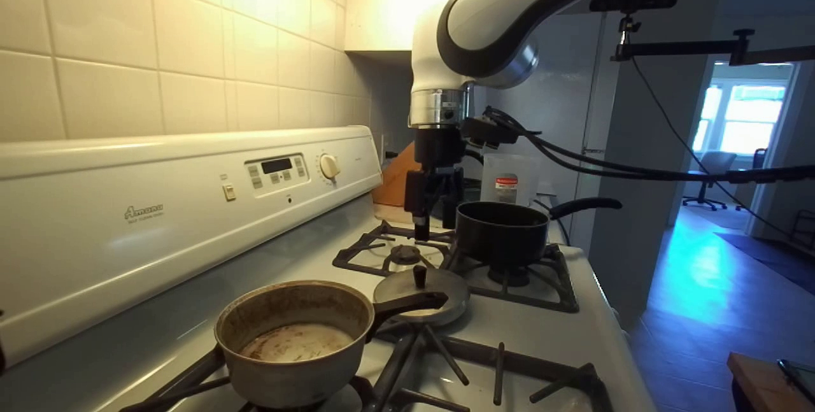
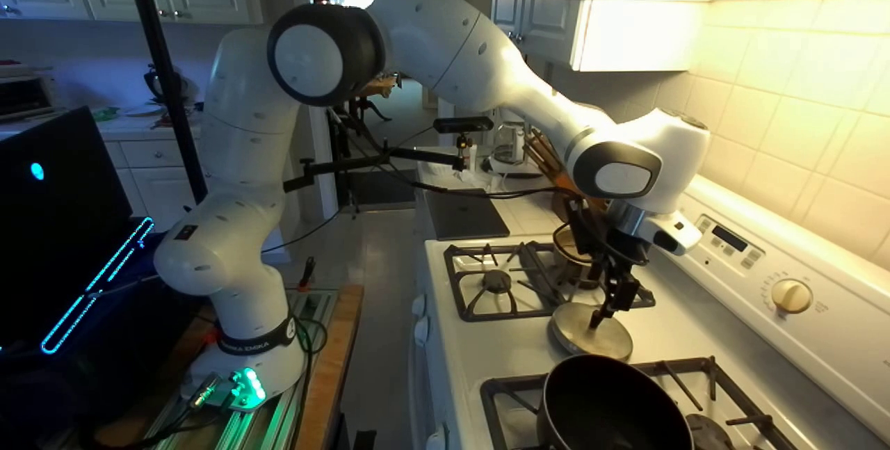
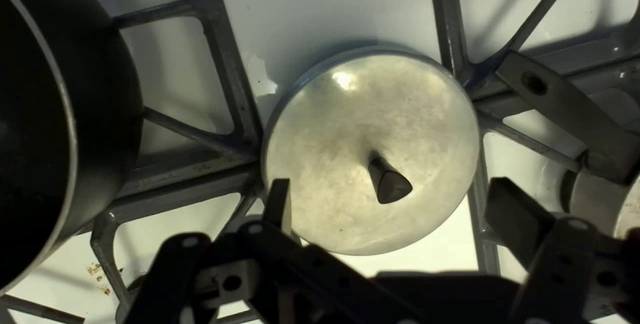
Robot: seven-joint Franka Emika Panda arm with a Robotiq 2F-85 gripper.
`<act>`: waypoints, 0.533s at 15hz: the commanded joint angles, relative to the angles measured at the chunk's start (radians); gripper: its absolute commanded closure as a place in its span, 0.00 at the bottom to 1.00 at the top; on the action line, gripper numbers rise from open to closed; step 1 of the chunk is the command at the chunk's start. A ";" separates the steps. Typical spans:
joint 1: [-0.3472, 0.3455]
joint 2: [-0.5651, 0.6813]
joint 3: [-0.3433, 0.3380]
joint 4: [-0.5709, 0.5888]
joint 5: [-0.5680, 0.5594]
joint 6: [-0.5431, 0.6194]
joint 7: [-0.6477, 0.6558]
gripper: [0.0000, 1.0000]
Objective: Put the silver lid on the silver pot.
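Observation:
The silver lid (image 1: 442, 286) lies on the stove between the two burner grates. It also shows in an exterior view (image 2: 583, 340) and in the wrist view (image 3: 370, 128). Its dark knob (image 3: 393, 186) points up. The silver pot (image 1: 286, 381) stands on a grate, brownish inside, its dark handle reaching over the lid's edge. It is partly hidden behind the gripper in an exterior view (image 2: 569, 273) and shows at the right edge of the wrist view (image 3: 595, 199). My gripper (image 3: 389, 199) is open and empty above the lid, its fingers apart on either side of the knob in the wrist view.
A black pot (image 1: 500, 234) with a long handle stands on a grate beside the lid; it shows in both exterior views (image 2: 612, 401) and the wrist view (image 3: 105, 88). The stove's back panel (image 1: 184, 189) rises along the wall side.

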 commanded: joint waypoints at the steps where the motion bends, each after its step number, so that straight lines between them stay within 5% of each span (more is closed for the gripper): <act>1: 0.021 0.074 -0.001 0.089 0.002 -0.024 0.069 0.00; 5: 0.035 0.122 -0.007 0.134 -0.003 -0.048 0.128 0.01; 8: 0.042 0.150 -0.013 0.148 -0.011 -0.052 0.160 0.26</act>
